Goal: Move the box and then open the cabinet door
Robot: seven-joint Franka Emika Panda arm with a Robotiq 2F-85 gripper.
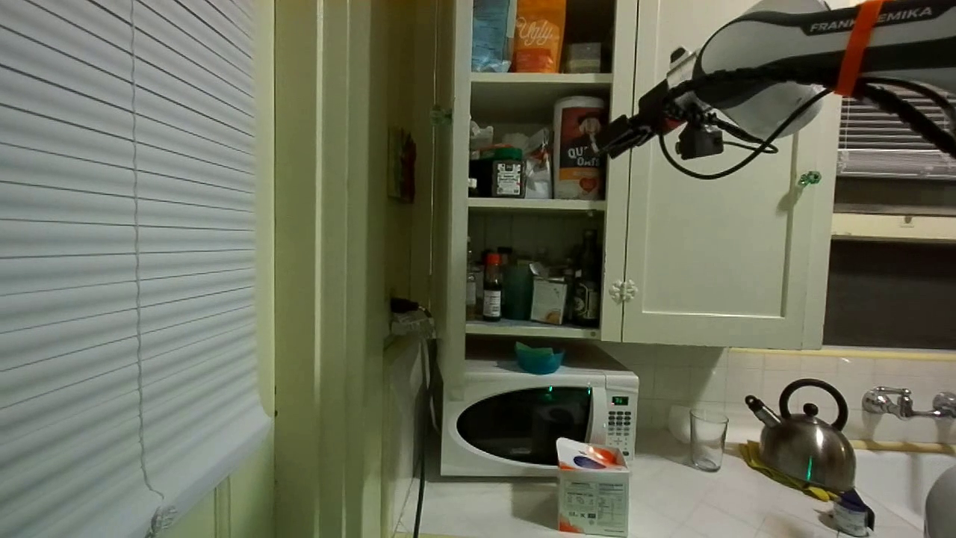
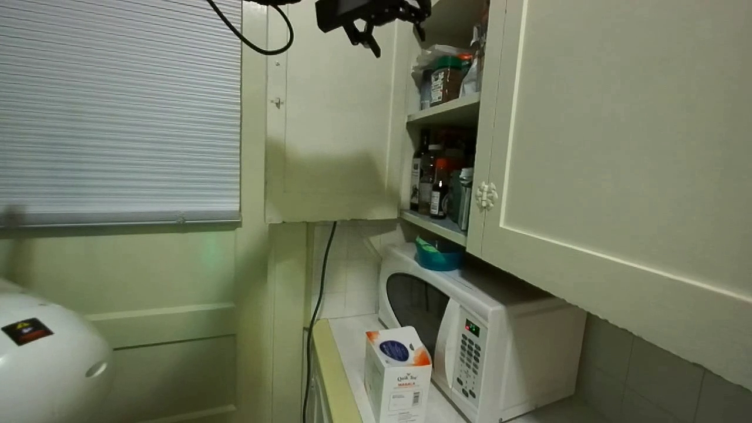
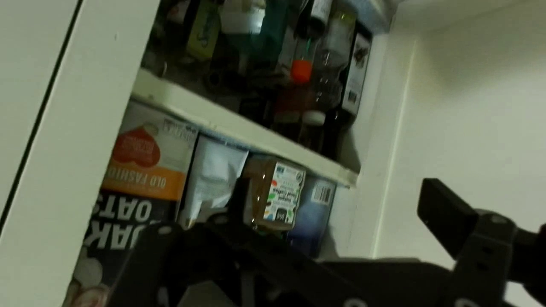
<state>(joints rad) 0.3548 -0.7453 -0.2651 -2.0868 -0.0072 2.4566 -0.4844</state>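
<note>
The box (image 1: 594,497), a pale carton with its orange-and-white top flap raised, stands upright on the counter before the microwave; its label side (image 2: 399,382) shows in an exterior view. The cabinet door stands wide open, nearly edge-on (image 1: 451,224) in an exterior view, with its inner face (image 2: 338,129) showing elsewhere. My gripper (image 1: 606,144) is high up at the front of the shelves, far above the box. In the wrist view the gripper (image 3: 335,192) is open, nothing between its fingers, facing the shelves and the door's inside (image 3: 460,106). The box is outside the wrist view.
A white microwave (image 1: 523,463) with a teal bowl (image 1: 539,360) on top sits under the cabinet. The neighbouring door (image 1: 709,246) is shut behind the arm. An oats canister (image 1: 579,168) stands near the fingers. A glass (image 1: 707,441) and kettle (image 1: 810,448) stand farther along.
</note>
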